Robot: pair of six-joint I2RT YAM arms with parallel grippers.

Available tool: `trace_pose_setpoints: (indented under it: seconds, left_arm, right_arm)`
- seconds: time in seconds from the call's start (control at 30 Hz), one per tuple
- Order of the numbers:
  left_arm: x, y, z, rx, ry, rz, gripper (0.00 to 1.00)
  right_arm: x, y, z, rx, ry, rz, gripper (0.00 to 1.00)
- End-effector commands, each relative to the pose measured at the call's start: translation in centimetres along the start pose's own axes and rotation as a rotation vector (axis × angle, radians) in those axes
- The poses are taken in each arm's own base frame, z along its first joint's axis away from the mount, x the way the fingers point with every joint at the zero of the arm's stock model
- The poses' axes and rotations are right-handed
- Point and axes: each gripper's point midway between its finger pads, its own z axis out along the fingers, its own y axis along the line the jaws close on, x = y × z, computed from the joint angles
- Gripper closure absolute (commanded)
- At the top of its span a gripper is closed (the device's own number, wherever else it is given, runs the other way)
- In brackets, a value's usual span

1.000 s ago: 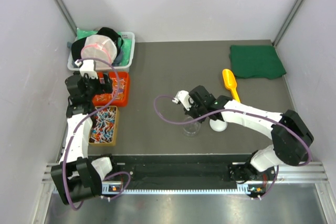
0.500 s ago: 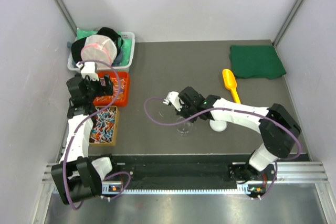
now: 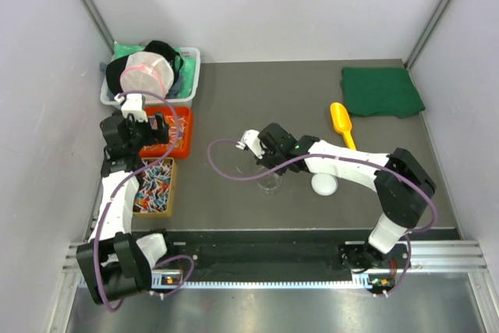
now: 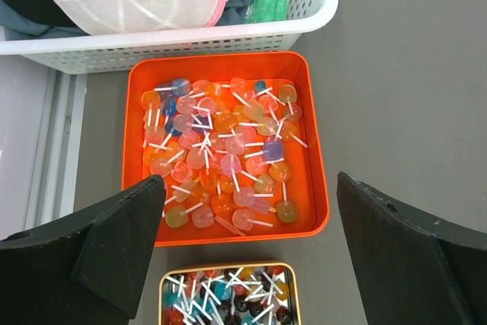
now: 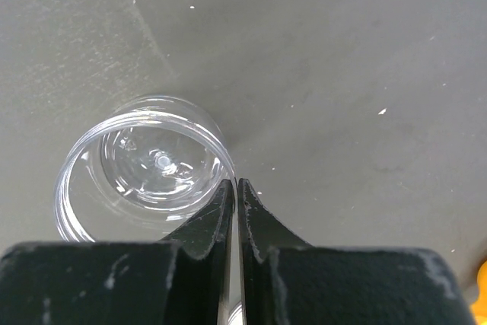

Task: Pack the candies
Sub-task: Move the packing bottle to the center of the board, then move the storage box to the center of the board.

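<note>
Looking at your right gripper (image 5: 233,188), it's pinched tight on the rim of the clear cup (image 5: 144,161), with 1 finger inside the wall and 1 outside. The cup stands upright on the surface (image 3: 249,99), about mid-table, and a white lid (image 3: 324,184) sits near it to the right.

Your left gripper (image 4: 249,182) is spread wide with nothing in it, hanging over the orange tray (image 4: 221,66) of pastel lollipops (image 4: 221,150).

The candies (image 3: 152,186) are in the small tan box (image 3: 173,181) at the left edge, just on the near side of that tray, a mixed red, blue and white pile. They're well apart from the cup.

Behind the tray is a white basket (image 3: 191,76) of fabric stuff. An orange scoop (image 3: 341,124) lies over on the right, near a folded green cloth (image 3: 380,91).
</note>
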Motion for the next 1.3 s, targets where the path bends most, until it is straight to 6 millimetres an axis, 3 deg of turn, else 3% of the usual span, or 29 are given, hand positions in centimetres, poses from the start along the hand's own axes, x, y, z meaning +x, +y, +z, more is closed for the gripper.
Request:
trace_pose_setpoints:
  seconds: [0.0,0.07,0.2,0.43,0.53,0.63,0.8,1.03,1.27]
  left_arm:
    - [-1.4,0.4,-0.3,-0.015,-0.055,0.035,0.01]
    - [-1.4,0.4,-0.3,-0.011,-0.055,0.031,0.01]
    - [-1.9,0.3,-0.4,-0.009,-0.062,0.030,0.01]
    - [-2.5,0.9,-0.5,-0.031,-0.058,0.055,0.01]
    - [-1.8,1.6,-1.0,-0.058,0.001,0.069,0.01]
    - [-0.7,2.3,-1.8,-0.089,0.075,0.098,0.01]
    - [3.1,3.2,-3.7,-0.127,0.244,0.158,0.01]
    - [6.6,4.3,-7.0,-0.156,0.412,0.212,0.00]
    - [9.5,4.5,-9.5,-0.121,0.510,0.186,0.08]
  right_arm:
    - [-1.6,-0.4,-0.4,0.003,-0.040,-0.012,0.96]
    - [-1.5,-0.4,-0.4,0.003,-0.035,-0.012,0.93]
    - [-2.3,-1.1,-1.4,0.017,-0.059,-0.004,0.72]
    - [-4.1,-2.3,-3.8,0.006,-0.104,0.002,0.56]
    - [-5.0,-2.9,-5.1,0.002,-0.129,0.015,0.50]
    - [-6.0,-3.7,-6.5,-0.007,-0.173,0.039,0.42]
    - [-7.0,-4.4,-8.3,-0.018,-0.215,0.049,0.30]
    - [-6.8,-4.3,-9.1,-0.030,-0.214,0.036,0.27]
    - [-6.0,-4.5,-9.3,-0.036,-0.185,0.026,0.26]
